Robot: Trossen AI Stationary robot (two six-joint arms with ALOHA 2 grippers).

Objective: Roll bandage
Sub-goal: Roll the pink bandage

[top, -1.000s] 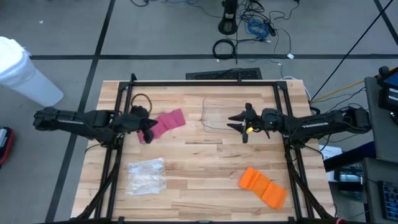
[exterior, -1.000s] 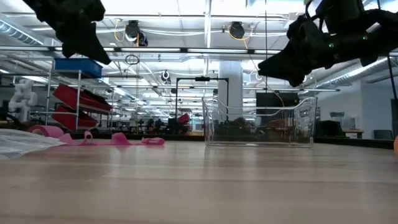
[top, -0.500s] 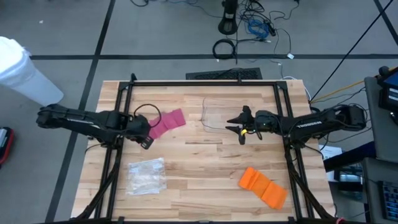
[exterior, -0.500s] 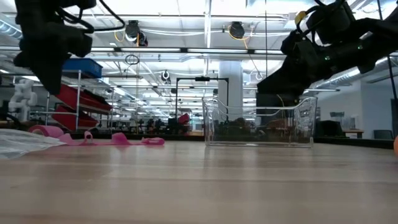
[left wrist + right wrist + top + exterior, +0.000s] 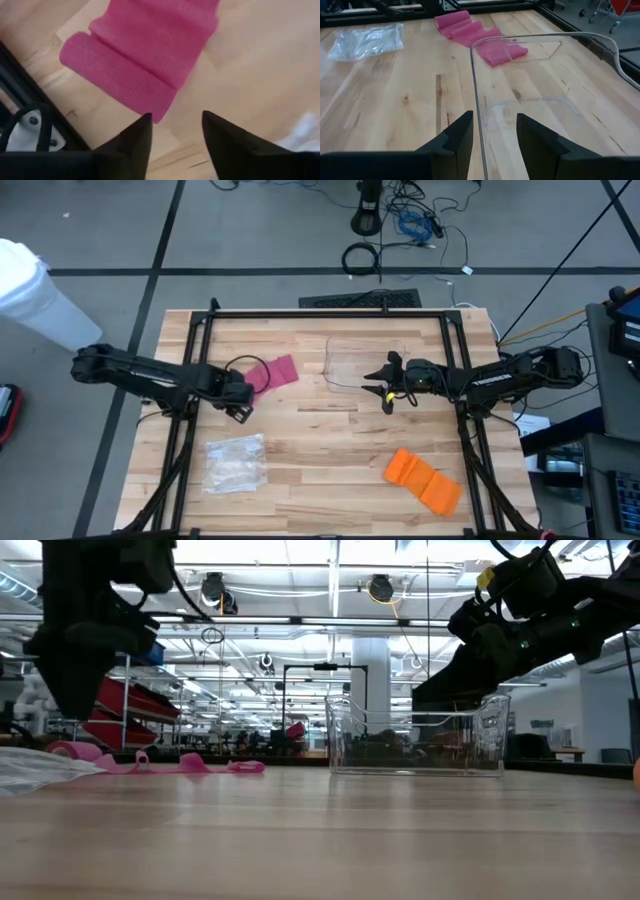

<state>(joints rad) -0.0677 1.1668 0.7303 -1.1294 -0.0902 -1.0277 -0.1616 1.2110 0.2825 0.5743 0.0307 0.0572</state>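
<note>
Pink bandage [image 5: 272,373], upper left of centre, lies unrolled. Left gripper [image 5: 240,402] hovers at its near end, fingers parted, empty. Right gripper [image 5: 386,386], fingers released, straddles the clear bin [image 5: 530,95] wall. Risk: pinching only the edge would drag the strip. Plastic bag [image 5: 236,462] lower left; orange bandage [image 5: 423,478] lower right.

Nothing here can be read: no lettering, label, brand or number shows legibly on anything in view.
</note>
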